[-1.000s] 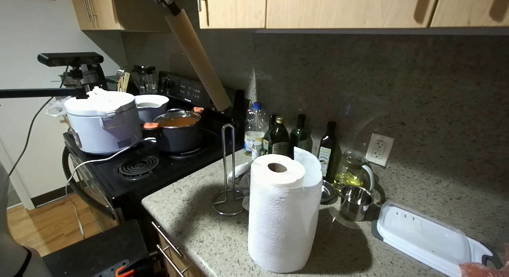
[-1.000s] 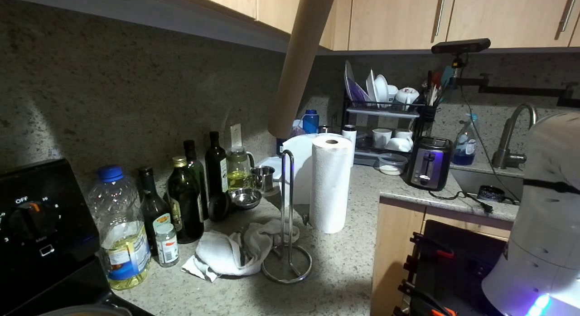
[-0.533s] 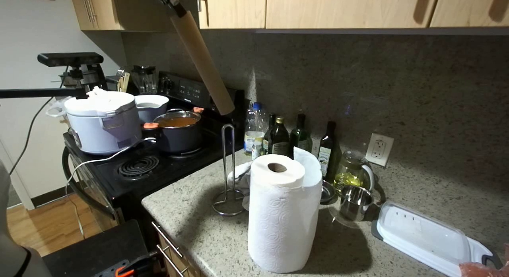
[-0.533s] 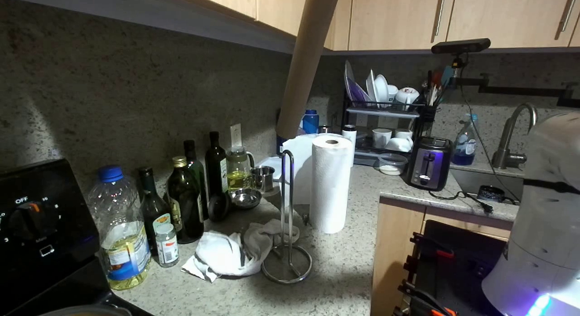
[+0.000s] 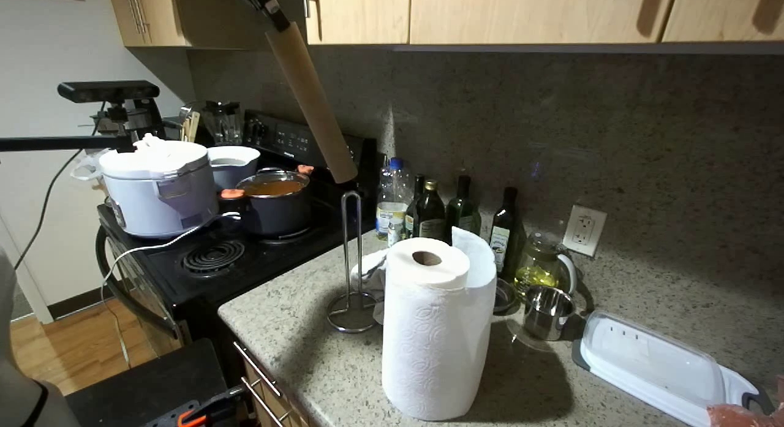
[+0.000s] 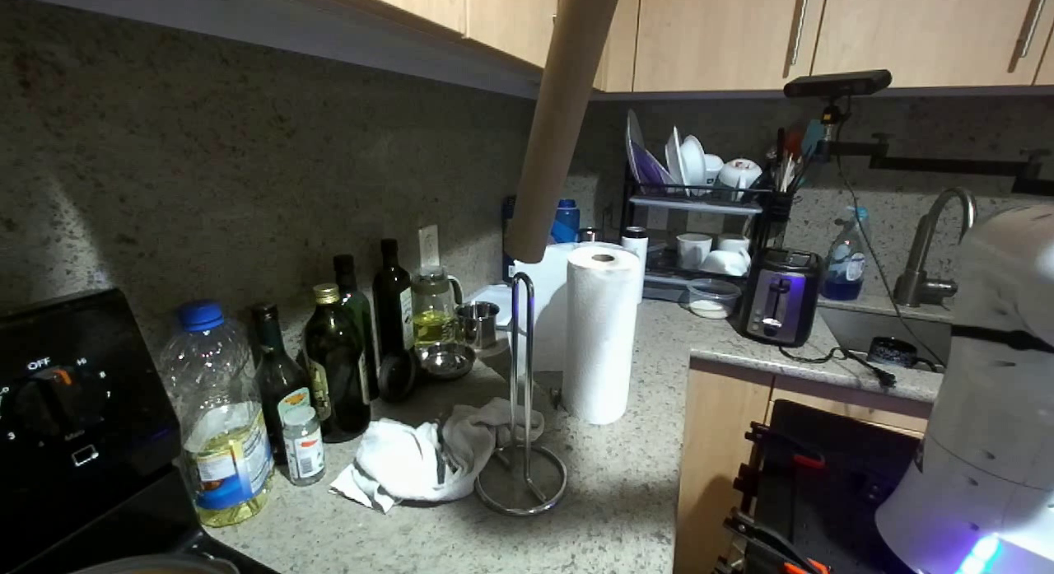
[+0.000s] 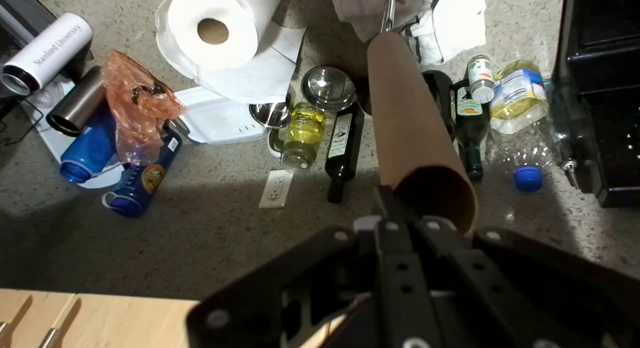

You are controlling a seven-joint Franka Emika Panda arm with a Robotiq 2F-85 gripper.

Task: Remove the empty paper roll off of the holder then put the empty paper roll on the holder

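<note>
Tube (image 7: 407, 113) is what my claw (image 7: 400, 208) is clamped on, at the near rim of its mouth; I cannot make out how far the claw reaches inside. From the claw it hangs down at a tilt, and its far end is just above the holder (image 6: 529, 360), with a narrow gap to the top of the loop in both exterior views. Whether the two line up, I cannot tell. The holder stands upright on the counter (image 6: 626, 492), below the claw, and my wrist view shows a bit of its wire right beyond the tube's far end.

Cloth (image 6: 403, 463) lies crumpled below the claw too, just beside the holder. In my wrist view the towel roll (image 7: 237, 43) is left of the claw and well apart from it, with a loose sheet coming off it. On that same side, nearer the claw in that view, I see the jug (image 7: 302, 131) with yellow liquid and the outlet (image 7: 276, 189). Right of the claw are the clear bottle (image 7: 520, 108) with a blue cap and, farther out, the black stove (image 7: 607, 113). In an exterior view the pot (image 5: 278, 212) sits on that stove, lower than the claw
</note>
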